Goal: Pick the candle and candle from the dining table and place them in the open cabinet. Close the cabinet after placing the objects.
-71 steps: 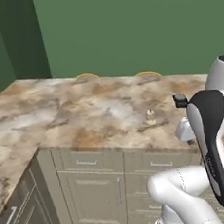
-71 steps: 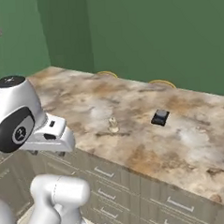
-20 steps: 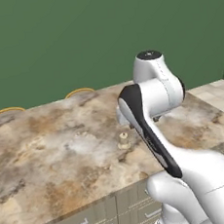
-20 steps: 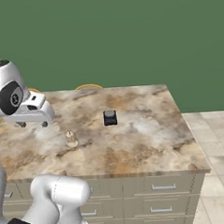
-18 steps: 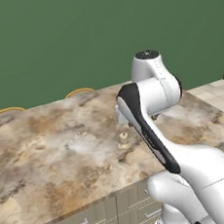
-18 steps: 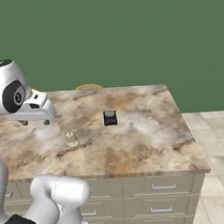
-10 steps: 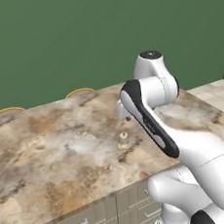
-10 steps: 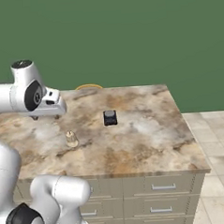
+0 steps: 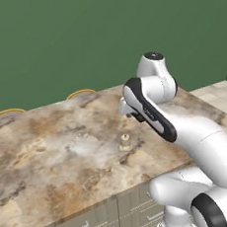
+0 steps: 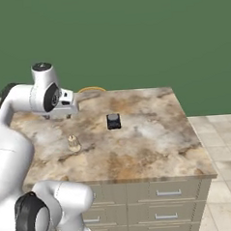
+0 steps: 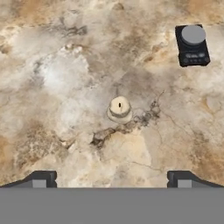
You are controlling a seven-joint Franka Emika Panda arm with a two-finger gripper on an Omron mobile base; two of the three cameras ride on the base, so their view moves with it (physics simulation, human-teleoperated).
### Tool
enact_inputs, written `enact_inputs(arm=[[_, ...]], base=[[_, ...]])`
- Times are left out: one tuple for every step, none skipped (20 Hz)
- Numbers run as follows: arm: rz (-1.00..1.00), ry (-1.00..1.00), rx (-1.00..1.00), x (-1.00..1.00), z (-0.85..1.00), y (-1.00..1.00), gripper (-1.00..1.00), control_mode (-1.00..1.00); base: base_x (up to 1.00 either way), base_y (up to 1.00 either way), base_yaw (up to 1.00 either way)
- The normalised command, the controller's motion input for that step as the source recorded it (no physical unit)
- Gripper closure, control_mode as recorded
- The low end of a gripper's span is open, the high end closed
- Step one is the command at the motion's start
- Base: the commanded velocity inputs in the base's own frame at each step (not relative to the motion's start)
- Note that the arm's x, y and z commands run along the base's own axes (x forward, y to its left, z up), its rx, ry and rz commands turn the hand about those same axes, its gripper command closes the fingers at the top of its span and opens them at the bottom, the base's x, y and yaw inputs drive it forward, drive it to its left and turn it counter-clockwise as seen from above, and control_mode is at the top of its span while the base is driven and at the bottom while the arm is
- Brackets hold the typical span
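Note:
A small pale cream candle (image 11: 120,108) with a wider base stands upright on the marbled dining table (image 11: 52,74). It is also the candle (image 9: 125,143) near the table's middle in the left base view, and the candle (image 10: 73,144) in the right base view. My gripper (image 10: 58,115) hangs above the table, a little short of the candle, pointing down. In the hand view the gripper (image 11: 111,179) is open, its two dark fingertips (image 11: 39,179) far apart, with the candle centred ahead of them and nothing between them. The cabinet is out of view.
A small black device with a round grey top (image 10: 114,121) lies on the table to the right of the candle, also the black device (image 11: 192,45). Two yellow chair backs (image 9: 81,93) rise behind the far edge. Drawers (image 10: 163,192) front the table's base. A green wall stands behind.
The base has driven along the table since the earliest frames. In the last second the arm reached out over the table, carrying the hand towards the candle. The jaws stayed open.

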Motion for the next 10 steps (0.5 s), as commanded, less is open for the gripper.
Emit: enact_inputs(arm=[[0.0, 0.0, 0.0, 0.54, -0.31, 0.0, -1.0, -1.0], [-0.01, 0.0, 0.0, 0.56, -0.37, 0.0, -1.0, -1.0], [-0.02, 0.0, 0.0, 0.53, -0.46, 0.0, -1.0, -1.0], [-0.04, 0.0, 0.0, 0.42, -0.58, 0.09, -1.0, -1.0], [-0.04, 0.0, 0.0, 0.37, -0.62, 0.07, -1.0, -1.0], [-0.04, 0.0, 0.0, 0.33, -0.65, 0.06, -1.0, -1.0], [-0.05, 0.0, 0.0, 0.28, -0.69, 0.04, -1.0, -1.0], [-0.05, 0.0, 0.0, 0.18, -0.64, 0.0, -1.0, -1.0], [-0.06, 0.0, 0.0, 0.13, -0.61, 0.02, -1.0, -1.0], [-0.06, 0.0, 0.0, 0.05, -0.61, 0.01, -1.0, -1.0]], base=[[0.0, 0.0, 0.0], [0.0, 0.0, 0.0], [0.0, 0.0, 0.0], [0.0, 0.0, 0.0], [0.0, 0.0, 0.0], [0.0, 0.0, 0.0], [0.0, 0.0, 0.0], [0.0, 0.0, 0.0], [0.0, 0.0, 0.0], [0.0, 0.0, 0.0]])
